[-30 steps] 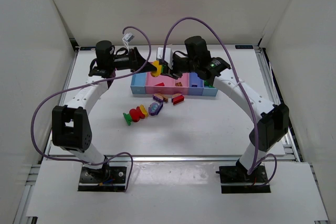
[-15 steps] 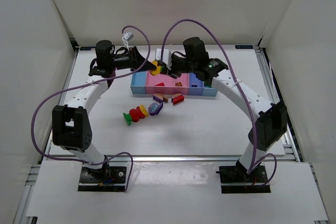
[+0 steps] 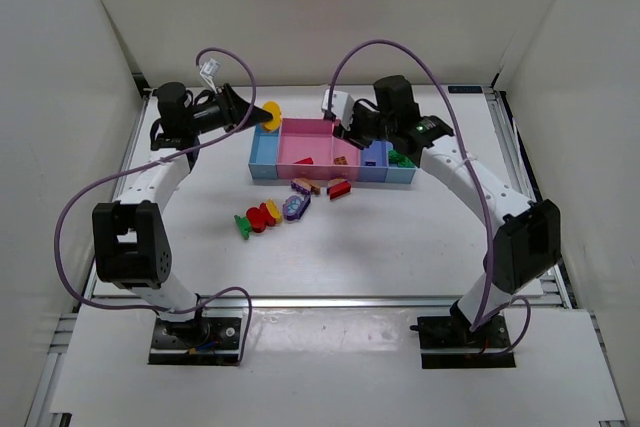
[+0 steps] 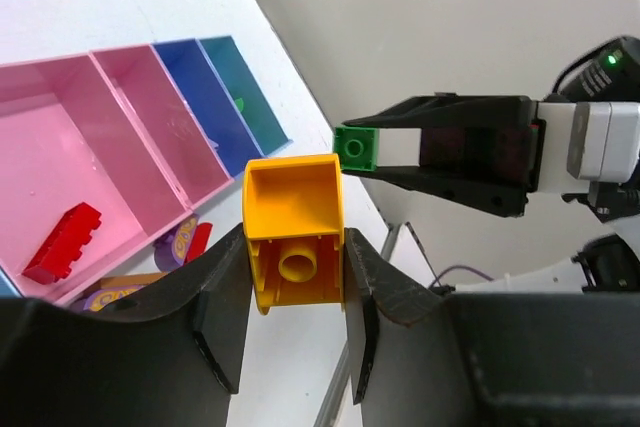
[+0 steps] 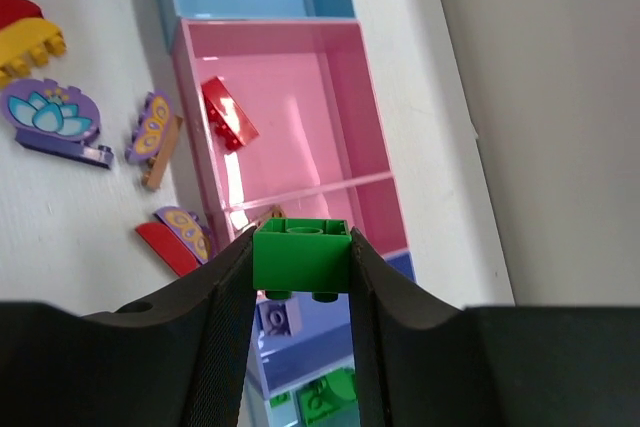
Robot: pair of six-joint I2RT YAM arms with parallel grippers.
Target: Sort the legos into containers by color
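**A:** Top view — where were the arms?

**B:** Both were up over the far side of the bins (image 3: 262, 173). The left gripper (image 3: 266, 113) was at the light-blue end, clamped on a yellow brick (image 3: 273, 114) held in the air. The right gripper (image 3: 345, 130) hung over the pink section. Couldn't make out its load from up there.

**A:** Other legos?

**B:** Loose pieces (image 3: 270, 215) lay on the table (image 3: 420, 237) just in front of the bins: green, red, yellow, purple. A red brick (image 3: 304, 161) sat in the big pink bin.

**A:** Left wrist?

**B:** The yellow brick filled the gap between the left jaws, both sides pressed on it, hollow underside toward the camera. Opposite it, the right gripper had a green brick (image 4: 355, 147) pinched at its tips. That one sat just beside the yellow brick's upper corner — touching or not, couldn't tell. The pink, blue and teal bins lay below, to the left.

**A:** Right wrist?

**B:** The green brick was squeezed between both jaws, in the air above the pink and blue bins. Under it, a purple brick (image 5: 275, 319) was in the blue bin and a green piece (image 5: 325, 397) in the one next to it. The red brick lay tilted in the big pink bin. Some loose pieces showed on the table left of the row.
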